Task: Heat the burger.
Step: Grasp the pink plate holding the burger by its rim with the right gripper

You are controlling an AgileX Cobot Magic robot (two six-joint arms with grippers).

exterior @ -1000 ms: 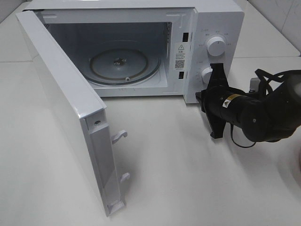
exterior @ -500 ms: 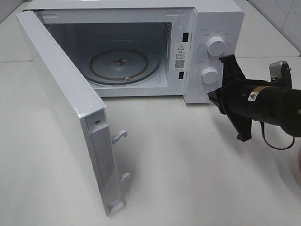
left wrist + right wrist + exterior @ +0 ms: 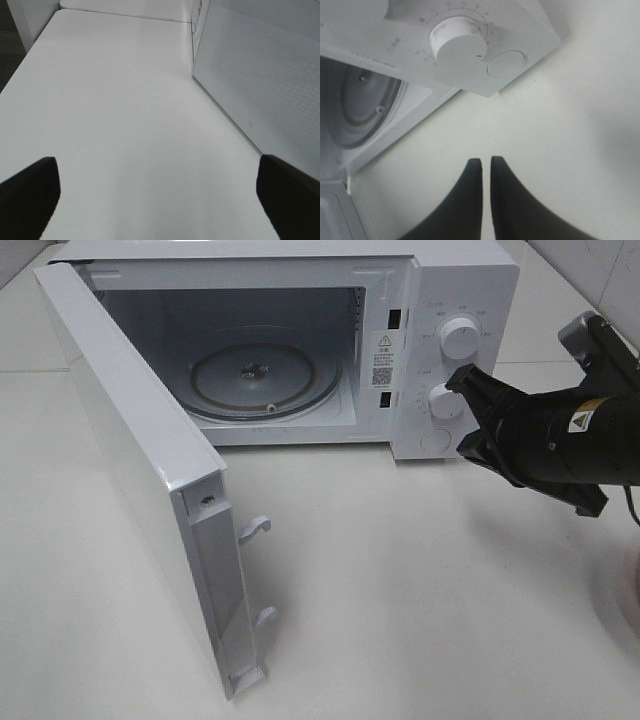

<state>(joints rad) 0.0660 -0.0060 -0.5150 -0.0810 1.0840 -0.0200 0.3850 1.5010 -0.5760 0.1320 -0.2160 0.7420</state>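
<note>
door (image 3: 130,470) open | turntable (image 3: 265,375) bare, burger not in view | left jaws spread | right jaws pressed together, empty | to do: load, shut door, start

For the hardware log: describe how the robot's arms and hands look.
The right arm is a black, rounded cylinder with a yellow triangular warning sticker, a grey metal fitting and a thin black cable. The right hand has two dark, tapering fingers. Of the left hand only two dark, blunt fingertips show.
</note>
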